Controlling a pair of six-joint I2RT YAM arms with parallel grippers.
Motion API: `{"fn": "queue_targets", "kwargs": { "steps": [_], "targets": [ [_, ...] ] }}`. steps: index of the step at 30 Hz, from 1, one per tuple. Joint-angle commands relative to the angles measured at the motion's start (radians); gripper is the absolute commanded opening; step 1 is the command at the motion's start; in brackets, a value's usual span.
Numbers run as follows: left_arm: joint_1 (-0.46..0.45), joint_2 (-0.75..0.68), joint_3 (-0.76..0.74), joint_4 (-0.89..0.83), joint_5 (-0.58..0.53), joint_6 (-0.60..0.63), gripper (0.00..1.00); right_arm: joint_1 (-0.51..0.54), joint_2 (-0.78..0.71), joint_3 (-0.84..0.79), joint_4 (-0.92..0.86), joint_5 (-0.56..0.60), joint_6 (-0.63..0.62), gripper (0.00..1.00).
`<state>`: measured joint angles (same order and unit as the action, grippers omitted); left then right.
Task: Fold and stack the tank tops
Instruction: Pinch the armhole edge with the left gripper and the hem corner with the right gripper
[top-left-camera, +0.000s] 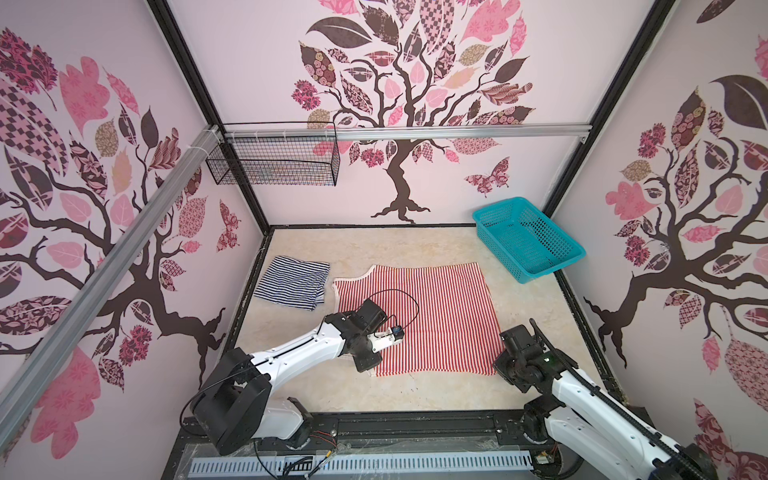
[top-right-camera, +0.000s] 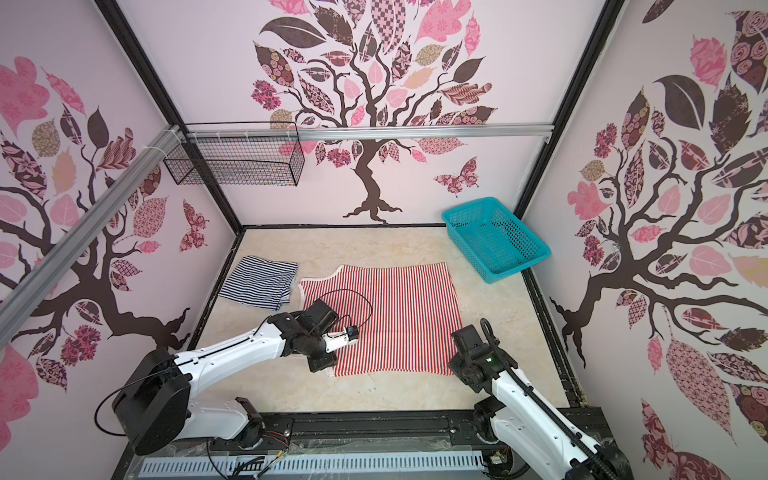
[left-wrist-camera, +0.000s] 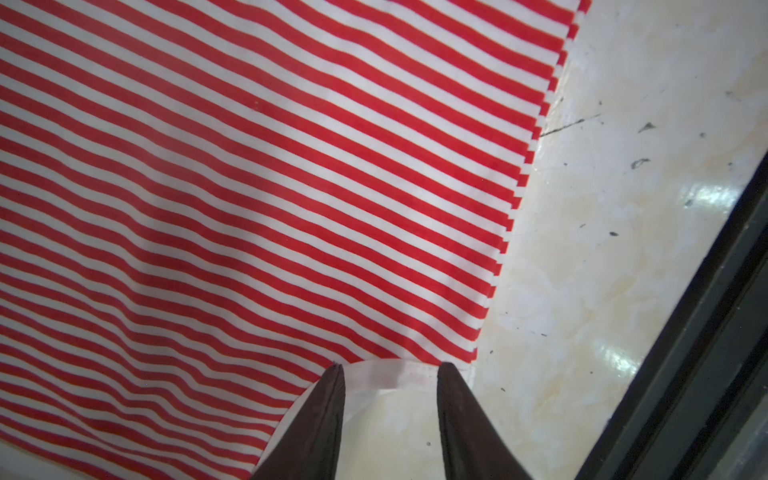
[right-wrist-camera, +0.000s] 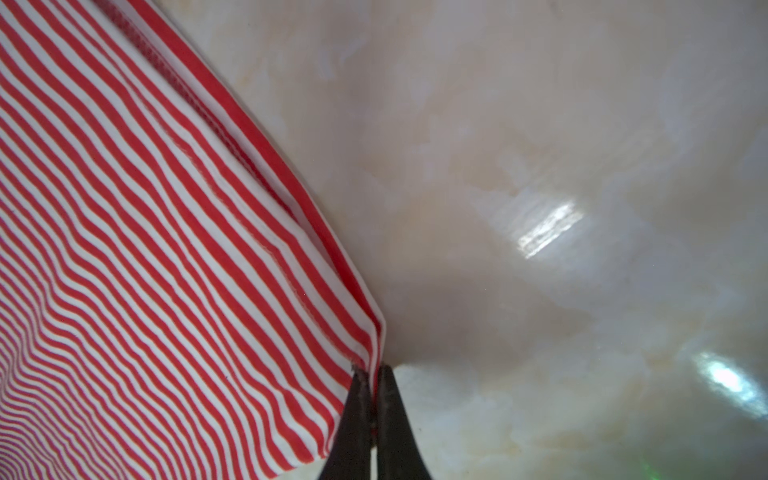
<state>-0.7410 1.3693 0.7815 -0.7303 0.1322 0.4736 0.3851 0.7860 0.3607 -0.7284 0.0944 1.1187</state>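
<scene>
On the marbled counter (top-left-camera: 415, 249), the red-and-white tank top (top-left-camera: 436, 316) lies flat beside the folded navy-and-white tank top (top-left-camera: 291, 282). The right end effector (right-wrist-camera: 372, 374) is clamped on its hem corner. The left end effector (left-wrist-camera: 392, 365), jaws apart, straddles its pale edging (left-wrist-camera: 374, 382), probably for a paired lift.

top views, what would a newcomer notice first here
The red-and-white tank top spread flat in the middle of the table draws the eye first, with the folded navy-and-white tank top to its left and a teal basket at the far right corner. The right gripper is shut on a near corner of the red-and-white tank top, while the left gripper is open over its pale edging.
</scene>
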Motion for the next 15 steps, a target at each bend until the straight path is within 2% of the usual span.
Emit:
{"fn": "queue_targets", "kwargs": {
  "steps": [1, 5, 9, 15],
  "targets": [
    [-0.019, -0.01, -0.033, -0.013, -0.001, 0.017, 0.42, 0.003, -0.007, 0.06, -0.017, 0.001, -0.022, 0.0],
    [-0.052, 0.02, -0.046, 0.001, -0.043, 0.014, 0.42, 0.003, -0.004, 0.082, -0.016, 0.0, -0.034, 0.0],
    [-0.072, 0.013, -0.056, 0.003, -0.019, 0.008, 0.42, 0.004, 0.005, 0.104, -0.012, -0.007, -0.044, 0.0],
    [-0.129, 0.028, -0.078, 0.048, -0.045, -0.009, 0.42, 0.003, 0.018, 0.131, -0.008, -0.01, -0.052, 0.0]
  ]
}}
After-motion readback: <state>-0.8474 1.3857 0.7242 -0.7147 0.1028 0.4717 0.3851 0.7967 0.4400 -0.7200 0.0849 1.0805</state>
